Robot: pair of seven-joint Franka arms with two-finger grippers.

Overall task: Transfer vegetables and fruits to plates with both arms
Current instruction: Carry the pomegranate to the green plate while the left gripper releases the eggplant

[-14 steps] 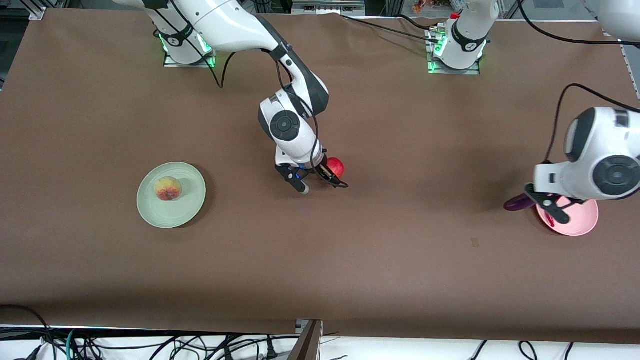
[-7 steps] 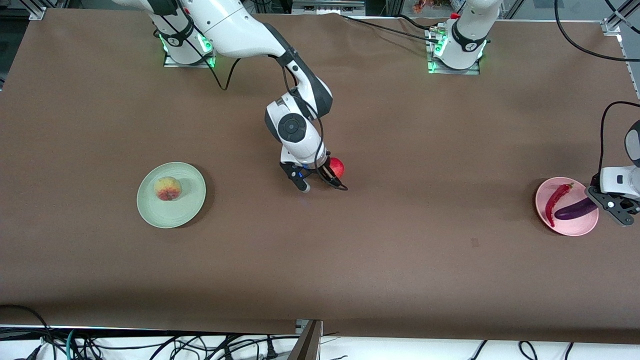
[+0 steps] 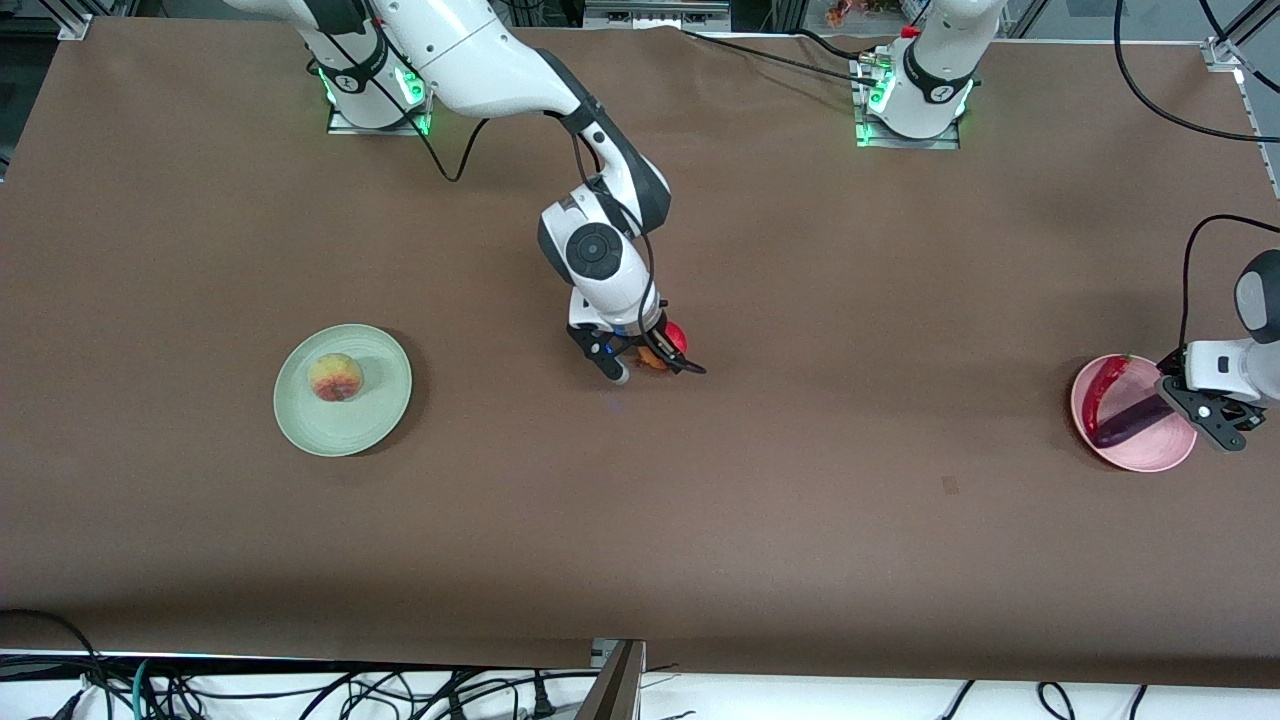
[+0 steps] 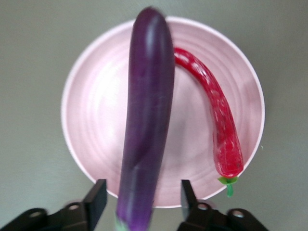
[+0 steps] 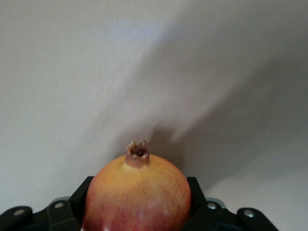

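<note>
My right gripper (image 3: 655, 366) is low at the table's middle, shut on the red fruit with a yellowish patch (image 3: 676, 338). In the right wrist view that fruit (image 5: 137, 192) fills the gap between both fingers (image 5: 81, 197). My left gripper (image 3: 1205, 415) is open at the edge of the pink plate (image 3: 1150, 462). The purple eggplant (image 3: 1122, 423) lies across that plate beside the red chili (image 3: 1100, 390). In the left wrist view the eggplant's (image 4: 147, 120) stem end sits between the spread fingers (image 4: 96, 195), touching neither. The peach (image 3: 335, 377) lies on the green plate (image 3: 385, 400).
The brown table runs wide between the two plates. Both arm bases (image 3: 905, 100) stand along the edge farthest from the front camera. Cables hang below the edge nearest that camera.
The left gripper let go of the eggplant into the pink plate and has moved to the plate's edge. The right gripper has moved onto the red fruit and closed.
</note>
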